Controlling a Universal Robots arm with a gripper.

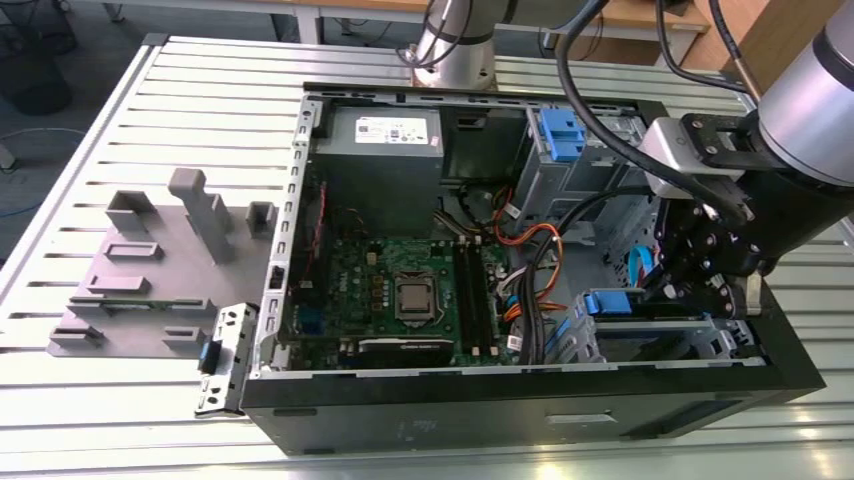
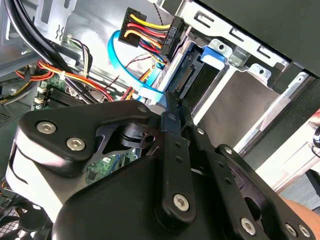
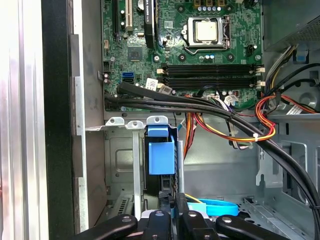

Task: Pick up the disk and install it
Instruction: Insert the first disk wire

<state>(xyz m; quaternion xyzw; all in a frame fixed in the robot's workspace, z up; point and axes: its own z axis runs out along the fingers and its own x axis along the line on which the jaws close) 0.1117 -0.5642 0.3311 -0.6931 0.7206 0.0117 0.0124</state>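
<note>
The disk (image 1: 611, 303) stands on edge in the metal drive cage (image 1: 667, 340) at the front right corner of the open computer case, its blue rail end showing. In the first wrist view the blue rail end of the disk (image 3: 161, 156) sits in the cage slot, just ahead of my gripper (image 3: 171, 201). In the second wrist view my gripper (image 2: 175, 102) has its fingers drawn together at the near edge of the disk (image 2: 189, 75), beside the disk's connector. I cannot tell whether they touch it. In the exterior view my gripper (image 1: 674, 292) hangs over the cage.
A blue data cable (image 2: 117, 55) and a black power plug (image 2: 150, 30) with coloured wires hang close to the disk's connector. A black cable bundle (image 3: 200, 107) crosses above the cage. The motherboard (image 1: 400, 290), grey power supply (image 1: 384, 130) and blue-latched upper cage (image 1: 561, 135) fill the case.
</note>
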